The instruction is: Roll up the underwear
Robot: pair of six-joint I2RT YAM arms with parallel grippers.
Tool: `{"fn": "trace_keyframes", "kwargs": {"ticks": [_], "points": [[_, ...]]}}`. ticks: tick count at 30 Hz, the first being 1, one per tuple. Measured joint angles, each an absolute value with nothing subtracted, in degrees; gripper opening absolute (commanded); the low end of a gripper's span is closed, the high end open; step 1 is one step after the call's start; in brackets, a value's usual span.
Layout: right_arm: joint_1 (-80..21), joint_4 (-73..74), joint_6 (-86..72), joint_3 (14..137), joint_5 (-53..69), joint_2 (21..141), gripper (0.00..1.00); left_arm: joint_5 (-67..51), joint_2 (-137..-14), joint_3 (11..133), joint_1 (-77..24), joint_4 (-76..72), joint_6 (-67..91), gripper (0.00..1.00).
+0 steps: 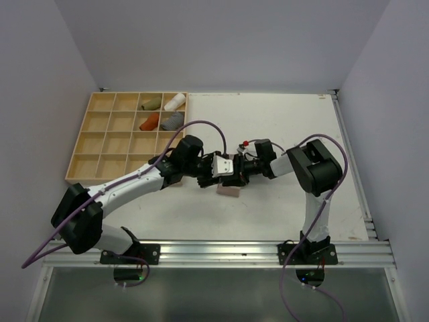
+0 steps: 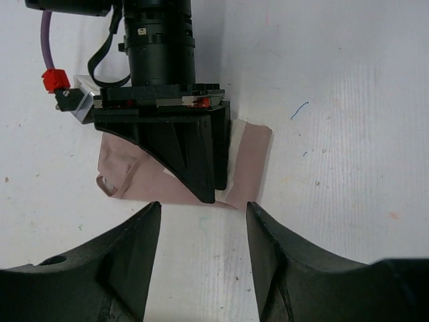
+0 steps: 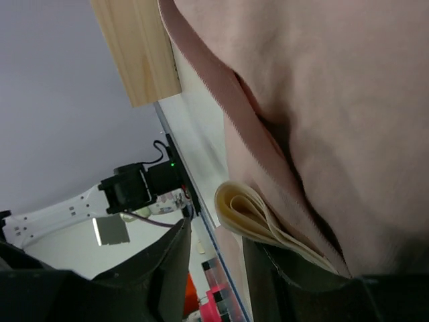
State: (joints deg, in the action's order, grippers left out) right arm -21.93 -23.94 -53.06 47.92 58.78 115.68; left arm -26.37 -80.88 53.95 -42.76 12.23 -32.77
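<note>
Near the middle of the white tabletop [image 1: 288, 127] we find the pale beige-pink cloth underwear [image 2: 251, 157] lying flat and partly folded, with a cream inner layer showing along one side. Our right gripper [image 3: 216, 235] bears down on it from above, fingertips at the edge that faces our left arm. Its fingers stand a little apart with open background between them, and the cloth lies against the outer side of one finger, so we judge that nothing is pinched. Our left gripper [image 2: 203, 213] hovers just short of that same edge, fingers spread wide and touching no cloth. The rust-orange rolled underwear [image 1: 149, 121] sits in a compartment of the pale wooden divided tray [image 1: 79, 144] at the far left, right beside a grey roll [image 1: 173, 121]. We take the step in hand to be starting the roll on the beige piece, and the risks are plain. The two grippers are crowded together, so a careless closing move by the left could strike the right finger rather than catch the hem. If the right lifts too soon, the fold may spring open. If it presses while the left pulls, the thin fabric could drag across the table and bunch instead of rolling. A grip on only the top layer would leave a loose, lopsided roll.
</note>
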Motion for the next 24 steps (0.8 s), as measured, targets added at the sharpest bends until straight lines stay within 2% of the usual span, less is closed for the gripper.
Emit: {"fn": "trace_keyframes", "kwargs": {"ticks": [10, 18, 24], "points": [[-21.7, -18.1, -50.9, 53.6, 61.6, 119.8, 0.39, -29.5, -81.9, 49.3, -45.3, 12.7, -43.9, 0.50], [-21.7, -15.4, -49.2, 54.6, 61.7, 120.0, 0.38, -25.1, -92.9, 48.8, -48.1, 8.2, -47.7, 0.49], [-21.7, -13.8, -47.9, 55.5, 62.3, 120.4, 0.38, -22.4, -94.2, 48.8, -48.1, 5.6, -49.2, 0.49]]}}
